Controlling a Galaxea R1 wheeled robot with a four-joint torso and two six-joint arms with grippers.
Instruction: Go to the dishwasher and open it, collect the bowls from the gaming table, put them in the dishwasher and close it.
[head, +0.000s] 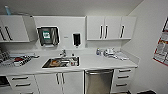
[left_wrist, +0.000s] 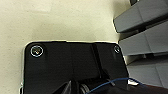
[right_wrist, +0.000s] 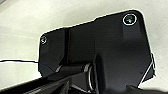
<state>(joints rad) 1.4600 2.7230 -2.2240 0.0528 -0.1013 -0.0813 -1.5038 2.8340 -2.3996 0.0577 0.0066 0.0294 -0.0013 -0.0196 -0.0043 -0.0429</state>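
The dishwasher (head: 98, 81) has a stainless-steel front and a horizontal bar handle near its top. It sits shut under the white counter (head: 100, 62), right of the sink (head: 61, 62), in the head view. The bowls and the gaming table are out of view. In both wrist views the robot's own dark plate lies over a pale floor, and I cannot make out any fingers.
White drawers (head: 123, 77) flank the dishwasher on the right, white cabinet doors (head: 60, 82) on the left. A dish rack (head: 15, 61) stands on the counter's left end, small items (head: 110, 53) on its right. A wall with a poster (head: 161, 47) closes the right side.
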